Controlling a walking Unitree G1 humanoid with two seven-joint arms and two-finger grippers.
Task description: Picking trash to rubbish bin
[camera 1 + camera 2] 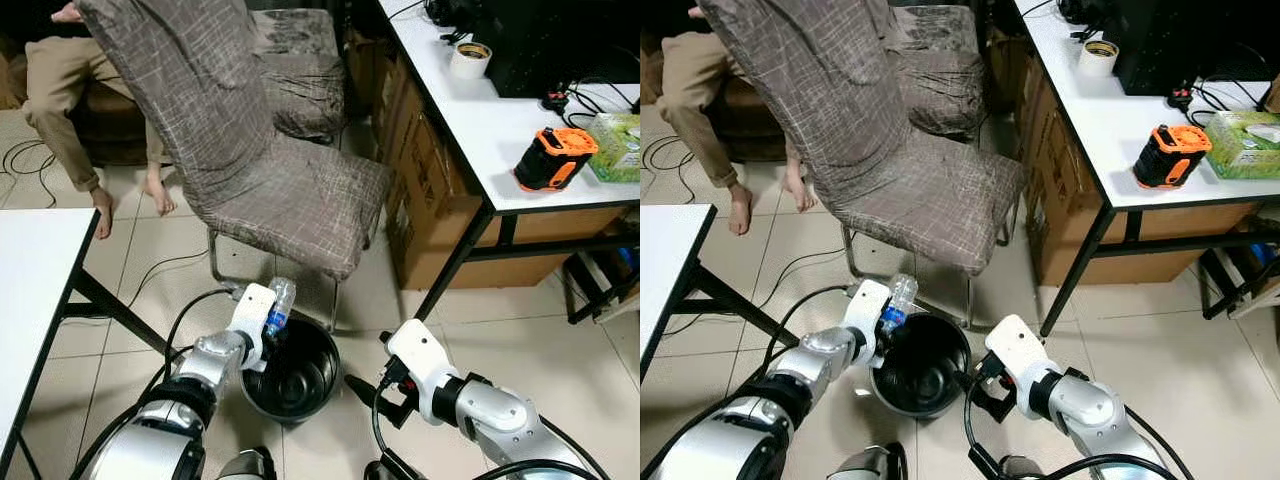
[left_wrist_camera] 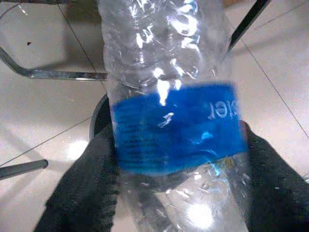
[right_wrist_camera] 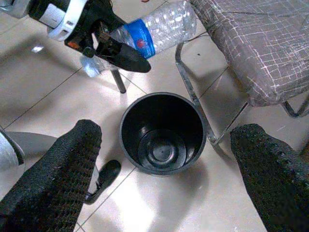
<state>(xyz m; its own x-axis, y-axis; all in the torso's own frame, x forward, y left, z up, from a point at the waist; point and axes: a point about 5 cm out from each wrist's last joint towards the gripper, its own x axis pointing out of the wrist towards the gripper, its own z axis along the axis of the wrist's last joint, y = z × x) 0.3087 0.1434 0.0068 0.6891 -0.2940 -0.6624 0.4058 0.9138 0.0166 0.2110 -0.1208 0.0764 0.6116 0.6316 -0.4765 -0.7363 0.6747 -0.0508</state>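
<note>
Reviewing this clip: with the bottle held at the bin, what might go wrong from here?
1. The left gripper holds the plastic bottle over the far rim of the black bin, not its centre, so a release now may drop it on the floor.
2. The chair leg stands close by and may deflect it.

Clear crinkled plastic bottle [image 2: 169,96], glossy blk plastic bin [image 3: 164,133], woven cloth chair [image 1: 250,150]
</note>
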